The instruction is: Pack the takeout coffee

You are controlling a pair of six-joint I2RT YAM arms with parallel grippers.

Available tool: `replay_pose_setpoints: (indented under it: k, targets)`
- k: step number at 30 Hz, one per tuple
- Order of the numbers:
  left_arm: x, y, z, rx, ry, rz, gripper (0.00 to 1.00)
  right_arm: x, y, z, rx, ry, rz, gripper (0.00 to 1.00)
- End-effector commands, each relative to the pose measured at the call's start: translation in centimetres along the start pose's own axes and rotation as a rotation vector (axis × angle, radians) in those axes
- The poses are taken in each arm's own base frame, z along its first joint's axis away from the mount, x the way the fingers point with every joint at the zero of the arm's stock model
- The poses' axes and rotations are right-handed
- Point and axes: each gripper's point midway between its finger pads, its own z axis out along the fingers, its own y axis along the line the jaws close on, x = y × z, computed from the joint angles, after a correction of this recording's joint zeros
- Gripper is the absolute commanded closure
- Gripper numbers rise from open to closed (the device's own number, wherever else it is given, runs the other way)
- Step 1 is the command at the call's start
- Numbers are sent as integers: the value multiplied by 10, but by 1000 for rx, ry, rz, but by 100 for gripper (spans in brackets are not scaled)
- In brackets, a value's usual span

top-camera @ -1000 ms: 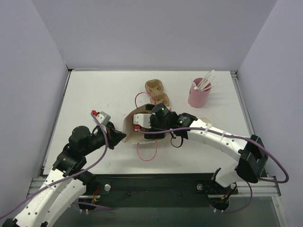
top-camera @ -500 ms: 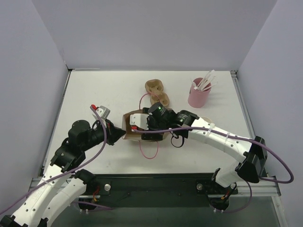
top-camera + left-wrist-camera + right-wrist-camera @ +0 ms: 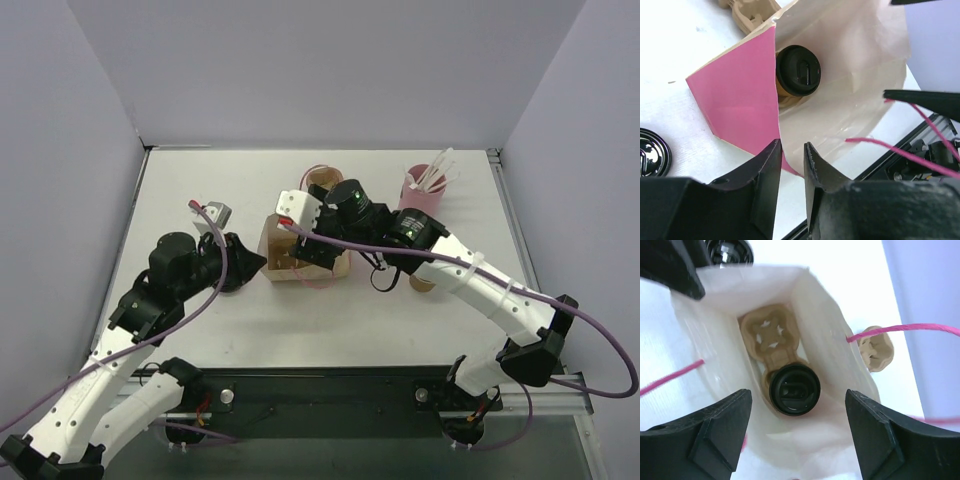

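Note:
A paper bag (image 3: pixel 285 262) with pink string handles stands open at mid table. Inside it, a brown pulp tray (image 3: pixel 769 332) holds one kraft cup with a black lid (image 3: pixel 795 389); its other hole is empty. The lidded cup also shows in the left wrist view (image 3: pixel 798 70). My left gripper (image 3: pixel 791 146) is opening at the bag's left edge (image 3: pixel 252 268). My right gripper (image 3: pixel 797 396) is wide open and empty above the bag's mouth (image 3: pixel 320 248). Another kraft cup (image 3: pixel 424 283) stands on the table, partly hidden under my right arm.
A pink cup with white sticks (image 3: pixel 422 195) stands at the back right. A second pulp tray (image 3: pixel 877 347) lies behind the bag. A loose black lid (image 3: pixel 652 152) lies on the table left of the bag.
The bag still stands upright, a little farther back. My right gripper has lifted out of it and now hangs above its mouth. My left gripper has started to open at the bag's edge.

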Motion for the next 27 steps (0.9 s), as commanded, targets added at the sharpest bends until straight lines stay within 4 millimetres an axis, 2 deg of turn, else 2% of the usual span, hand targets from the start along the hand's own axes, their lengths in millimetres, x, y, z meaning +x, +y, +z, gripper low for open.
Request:
replay_pose_setpoints:
  k: [1, 5, 6, 8, 12, 14, 16, 18, 19, 20, 21, 23, 24, 25, 26, 27]
  targets:
    - [-32, -7, -1, -12, -80, 13, 64, -42, -29, -37, 79, -127, 127, 24]
    - [-46, 0, -1, -64, -117, 45, 59, -66, -36, -55, 89, -230, 226, 24]
    - [-51, 0, -3, -76, -132, 45, 57, -73, -44, -61, 118, -266, 253, 24]
    - [-58, 2, -5, -97, -160, 45, 56, -74, -60, -67, 182, -277, 316, 28]
    - [-69, -1, -7, -91, -191, 87, 52, -51, -102, -76, 374, -216, 483, 32]
    - [-72, 0, -9, -100, -198, 116, 43, -42, -113, -81, 410, -214, 535, 33]
    - [-77, 0, -11, -106, -204, 145, 38, -3, -146, -88, 547, -153, 653, 34]
    - [-80, 1, -15, -114, -206, 181, 34, 21, -159, -86, 601, -112, 720, 34]
    - [-80, 0, -17, -115, -205, 187, 27, 38, -164, -81, 618, -75, 737, 34]
    - [-79, 1, -20, -123, -195, 204, 20, 60, -179, -84, 667, -41, 770, 35]
    - [-81, 1, -23, -127, -197, 215, 15, 76, -187, -77, 690, -6, 816, 36]
    - [-78, 2, -31, -132, -186, 252, 13, 105, -209, -83, 768, 40, 862, 38]
    - [-78, 3, -33, -142, -187, 258, 12, 123, -214, -74, 789, 97, 875, 39]
    - [-74, 6, -36, -153, -169, 260, 12, 124, -224, -82, 823, 99, 893, 41]
    - [-76, 8, -41, -173, -180, 260, 11, 150, -226, -75, 823, 180, 929, 43]
    - [-75, 10, -43, -185, -178, 261, 11, 157, -229, -75, 826, 205, 938, 43]
